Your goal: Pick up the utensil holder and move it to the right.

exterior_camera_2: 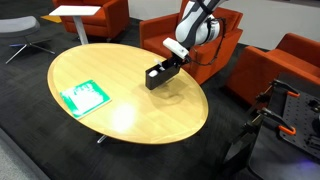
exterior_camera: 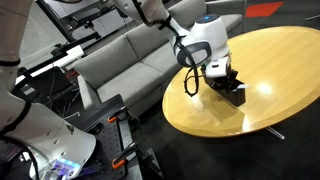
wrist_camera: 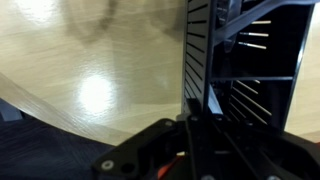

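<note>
Gripper (exterior_camera_2: pixel 170 66) | touching utensil holder (exterior_camera_2: pixel 157 76) wall | near table (exterior_camera_2: pixel 120 115) edge

Round wooden table (exterior_camera_2: pixel 120 115) sat under the gripper (exterior_camera_2: pixel 171 63). Green-and-white card (exterior_camera_2: pixel 83 96) lay flat on it, well apart from the gripper, near the opposite edge. Orange armchair (exterior_camera_2: pixel 232 45) stood just behind the gripper, off the table. Grey sofa (exterior_camera: pixel 130 60) stood beyond the table edge.
</note>
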`<state>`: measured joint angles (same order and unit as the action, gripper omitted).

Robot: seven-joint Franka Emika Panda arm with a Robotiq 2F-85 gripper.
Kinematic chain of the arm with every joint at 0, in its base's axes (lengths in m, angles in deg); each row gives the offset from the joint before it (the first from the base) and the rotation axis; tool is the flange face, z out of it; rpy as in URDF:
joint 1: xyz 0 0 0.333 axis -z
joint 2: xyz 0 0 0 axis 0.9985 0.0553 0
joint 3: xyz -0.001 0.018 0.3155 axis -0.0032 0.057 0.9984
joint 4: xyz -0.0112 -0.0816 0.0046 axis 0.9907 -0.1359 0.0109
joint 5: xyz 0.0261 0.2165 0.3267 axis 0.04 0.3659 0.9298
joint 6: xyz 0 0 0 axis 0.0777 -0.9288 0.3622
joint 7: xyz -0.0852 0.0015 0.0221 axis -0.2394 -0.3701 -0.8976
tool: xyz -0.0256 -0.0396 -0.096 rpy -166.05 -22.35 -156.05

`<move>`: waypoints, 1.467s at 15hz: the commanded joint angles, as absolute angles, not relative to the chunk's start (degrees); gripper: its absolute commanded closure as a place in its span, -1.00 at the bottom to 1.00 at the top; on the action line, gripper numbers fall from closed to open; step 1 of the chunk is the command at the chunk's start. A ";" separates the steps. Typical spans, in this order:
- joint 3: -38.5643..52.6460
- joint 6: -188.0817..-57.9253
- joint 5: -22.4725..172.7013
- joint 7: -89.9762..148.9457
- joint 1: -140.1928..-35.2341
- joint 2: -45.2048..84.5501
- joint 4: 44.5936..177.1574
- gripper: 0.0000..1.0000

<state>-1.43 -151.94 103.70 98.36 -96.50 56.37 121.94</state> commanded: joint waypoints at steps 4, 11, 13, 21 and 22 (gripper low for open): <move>-1.23 -142.39 103.88 114.48 -91.72 56.97 116.34 0.98; 2.35 -145.62 104.30 124.97 -87.82 59.91 114.84 0.98; 2.58 -147.85 104.30 126.55 -87.68 60.19 115.89 0.98; 2.77 -155.14 104.44 129.43 -87.79 59.26 121.82 0.98; 2.95 -155.18 104.43 129.56 -87.67 59.14 122.26 0.98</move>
<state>1.65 -153.14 103.85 128.56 -88.60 61.62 119.05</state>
